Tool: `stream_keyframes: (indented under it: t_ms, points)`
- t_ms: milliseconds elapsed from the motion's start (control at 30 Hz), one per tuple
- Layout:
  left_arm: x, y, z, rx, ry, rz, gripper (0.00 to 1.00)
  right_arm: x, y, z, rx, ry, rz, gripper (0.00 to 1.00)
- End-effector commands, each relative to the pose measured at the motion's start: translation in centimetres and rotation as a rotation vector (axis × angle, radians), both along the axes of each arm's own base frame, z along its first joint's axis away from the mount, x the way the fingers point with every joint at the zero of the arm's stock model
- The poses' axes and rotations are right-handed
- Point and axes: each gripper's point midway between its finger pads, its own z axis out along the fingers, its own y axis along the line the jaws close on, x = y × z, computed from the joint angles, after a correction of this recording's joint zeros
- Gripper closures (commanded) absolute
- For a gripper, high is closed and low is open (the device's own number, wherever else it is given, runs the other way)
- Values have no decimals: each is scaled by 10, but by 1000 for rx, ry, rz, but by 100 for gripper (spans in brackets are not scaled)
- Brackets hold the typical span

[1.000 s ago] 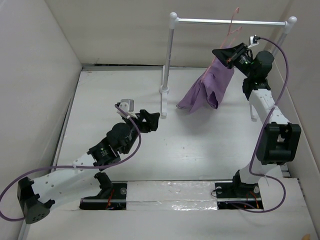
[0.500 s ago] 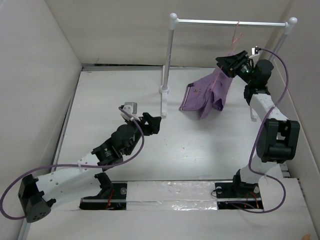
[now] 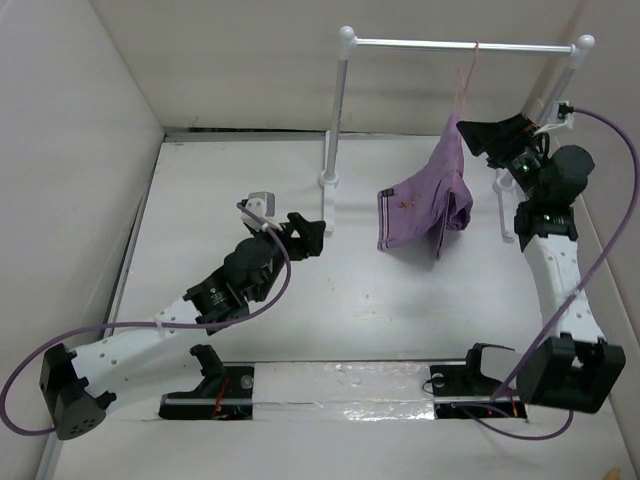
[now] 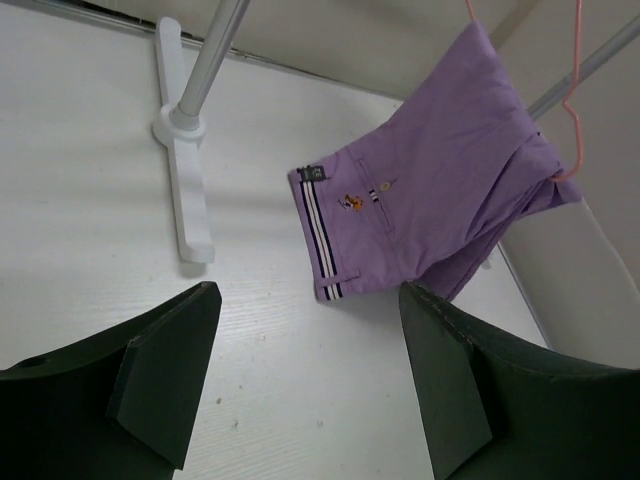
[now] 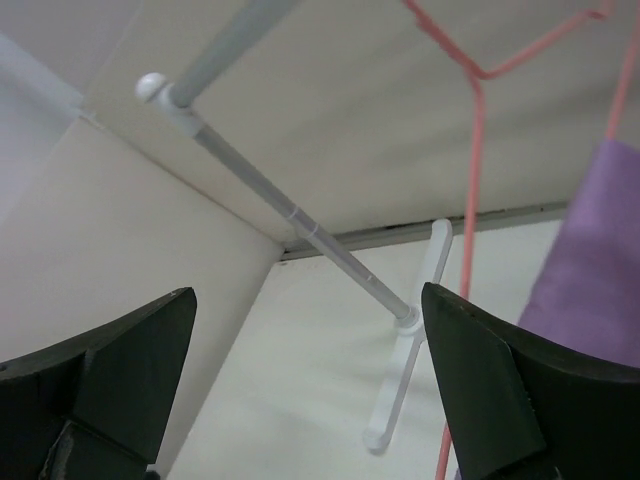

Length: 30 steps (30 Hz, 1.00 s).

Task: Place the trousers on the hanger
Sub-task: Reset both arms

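Observation:
The purple trousers (image 3: 428, 200) hang folded over the thin pink hanger (image 3: 466, 75), whose hook sits on the silver crossbar. In the left wrist view the trousers (image 4: 430, 195) show their striped waistband low near the table, with the hanger (image 4: 573, 110) at their right. My right gripper (image 3: 492, 133) stands open just right of the trousers, touching nothing; its view shows the hanger (image 5: 474, 160) and a purple edge of the trousers (image 5: 600, 260) beside the right gripper (image 5: 310, 310). My left gripper (image 3: 305, 236) is open over the table, left of the rack post; nothing lies between the left gripper (image 4: 305, 300) fingers.
The white-posted rack (image 3: 335, 110) with its silver crossbar (image 3: 460, 44) stands at the back, its feet (image 4: 185, 200) on the table. White walls enclose the table on the left, back and right. The right post (image 3: 560, 80) rises close behind my right wrist.
My right gripper has opened, let go of the trousers and drawn back to the right. The trousers settled under the hanger. My left gripper barely moved.

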Motion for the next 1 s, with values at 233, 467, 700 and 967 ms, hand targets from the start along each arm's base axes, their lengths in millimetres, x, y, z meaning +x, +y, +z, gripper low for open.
stream_keyframes:
  t_ms: [233,467,700,967]
  points:
    - [-7,42,31,-75,-59,120,29,-119,33,-13,-275,-202,2,0]
    - [-22,86,-4,-67,-6,224,26,-175,58,-87,-449,-141,145,0]
    - [-41,110,-35,-134,18,230,27,-199,67,-133,-519,-62,230,0]
    - [-52,117,-2,-238,-68,185,27,-197,74,-133,-477,-62,260,0]
